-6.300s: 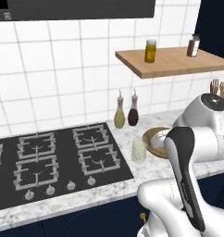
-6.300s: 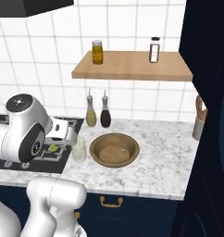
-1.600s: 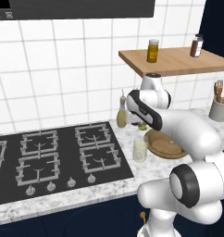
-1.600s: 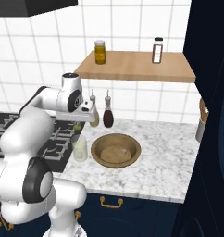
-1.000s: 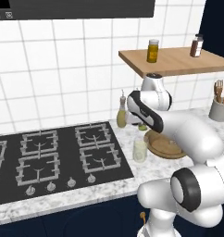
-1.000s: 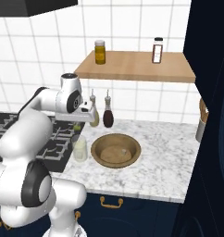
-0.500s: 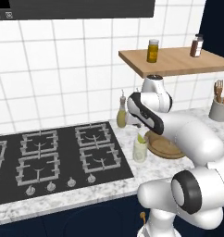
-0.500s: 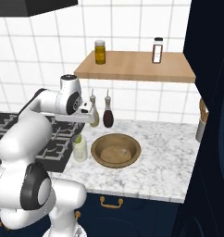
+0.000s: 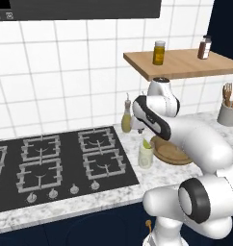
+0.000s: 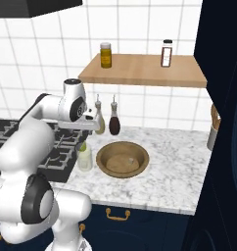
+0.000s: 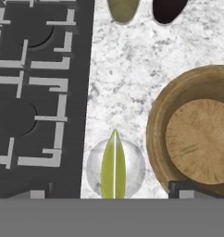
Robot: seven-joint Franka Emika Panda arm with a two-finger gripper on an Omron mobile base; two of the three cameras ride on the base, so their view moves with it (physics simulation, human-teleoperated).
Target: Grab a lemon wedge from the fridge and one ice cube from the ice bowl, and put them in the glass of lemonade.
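The lemon wedge [image 11: 114, 167] stands upright in the glass of lemonade [image 11: 92, 169], a clear tumbler on the marble between the stove and the ice bowl [image 11: 197, 134]. My gripper [image 11: 109, 193] hovers straight above the glass, open, with nothing between its fingers [image 11: 181, 190]. From the left base the wedge [image 9: 146, 143] pokes out of the glass [image 9: 146, 158] just below my gripper [image 9: 139, 129]. From the right base the glass [image 10: 84, 158] stands left of the wooden ice bowl [image 10: 122, 159]. I cannot make out an ice cube. The fridge is out of view.
A black gas stove [image 9: 65, 158] lies left of the glass. A yellow-green bottle [image 10: 99, 125] and a dark red bottle [image 10: 114, 122] stand against the tiled wall behind it. A wooden shelf [image 10: 140, 68] with jars hangs above. A utensil holder [image 9: 228, 113] stands far right.
The jaws have gone from shut to wide open, and the lemon wedge they carried now rests in the glass. The hand is now over the glass.
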